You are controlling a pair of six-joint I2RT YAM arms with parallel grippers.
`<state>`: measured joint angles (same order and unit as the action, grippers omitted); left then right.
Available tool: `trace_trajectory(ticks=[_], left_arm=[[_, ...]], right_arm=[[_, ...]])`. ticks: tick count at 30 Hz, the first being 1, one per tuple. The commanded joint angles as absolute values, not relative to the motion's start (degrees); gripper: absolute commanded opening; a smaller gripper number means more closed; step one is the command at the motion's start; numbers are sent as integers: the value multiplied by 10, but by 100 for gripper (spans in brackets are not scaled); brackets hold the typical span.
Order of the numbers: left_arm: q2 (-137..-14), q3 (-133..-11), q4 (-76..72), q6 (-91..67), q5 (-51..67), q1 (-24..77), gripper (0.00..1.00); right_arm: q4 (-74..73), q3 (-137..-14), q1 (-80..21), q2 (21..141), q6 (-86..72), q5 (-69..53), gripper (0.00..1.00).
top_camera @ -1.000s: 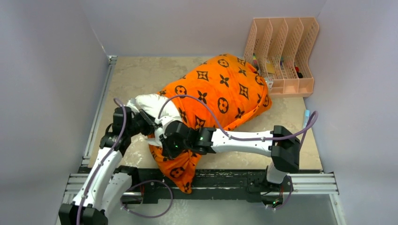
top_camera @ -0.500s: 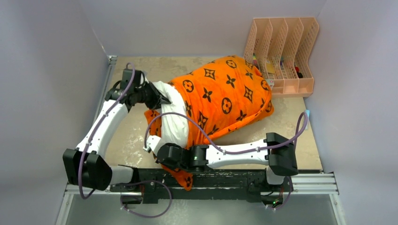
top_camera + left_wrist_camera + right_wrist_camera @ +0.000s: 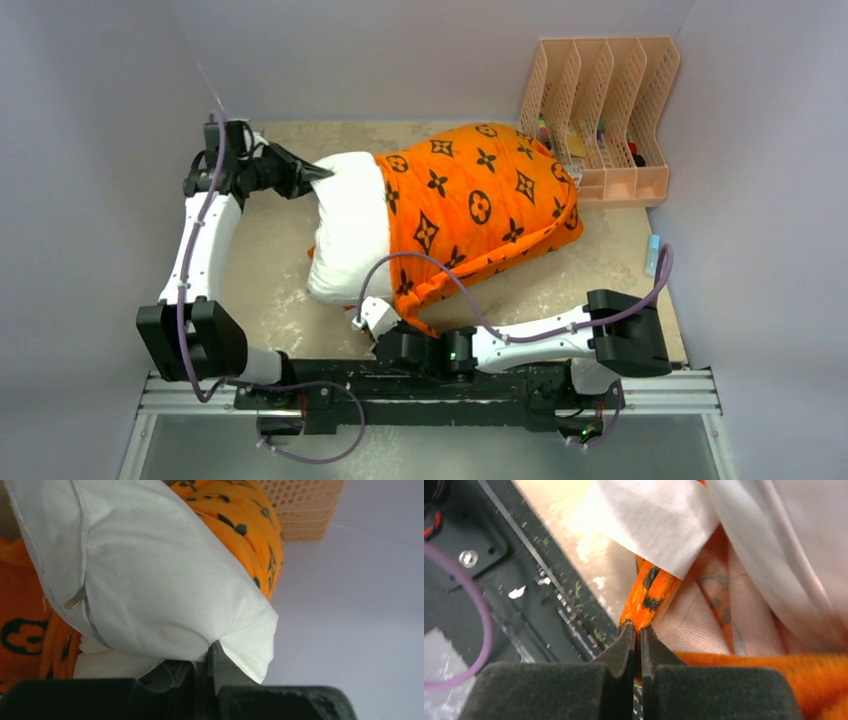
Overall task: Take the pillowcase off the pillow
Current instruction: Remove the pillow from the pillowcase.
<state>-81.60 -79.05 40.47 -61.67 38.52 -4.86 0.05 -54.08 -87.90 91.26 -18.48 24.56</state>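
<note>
The pillowcase (image 3: 480,210) is bright orange with black flowers, stars and circles. The pillow (image 3: 345,230) is plain white. The rack (image 3: 600,100) is peach. The worktop (image 3: 265,270) is sandy with pale blotches. The arms (image 3: 198,245) are white and black, with purple cables (image 3: 485,622).

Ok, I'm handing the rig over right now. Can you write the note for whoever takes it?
Left gripper: shut on the far-left corner of the pillow.
Right gripper: shut on an edge of the pillowcase, by the near edge of the table.
Pillow lies on the table, left end bare, the rest inside the pillowcase.
Done: pillowcase partly off.
Left: pull the two apart until the pillow is fully out.
</note>
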Motion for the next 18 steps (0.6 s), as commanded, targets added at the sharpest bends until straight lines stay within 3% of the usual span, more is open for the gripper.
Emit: trace_trajectory(ticks=[1,5,7,11,14,18], left_arm=[[-765,-796,14,-740,422,-106,0],[-726,-809,309,-504,358,-102,0],[-697,-766,377,-449,314,-102,0],[-630,-616,362,-450,294,-102,0],[-597,-562,396,-428,255,-100,0],[-564,-535,451,-384,225,-100,0]], right_arm=[[-109,-532,-949,904,-333,262,0],[-144,-598,-943,881,-328,316,0],[-196,-665,-942,860,-338,350,18],[-257,-811,-946,817,-273,404,68],[-239,-821,-940,779,-222,440,82],[-244,-798,-888,730,-236,515,91]])
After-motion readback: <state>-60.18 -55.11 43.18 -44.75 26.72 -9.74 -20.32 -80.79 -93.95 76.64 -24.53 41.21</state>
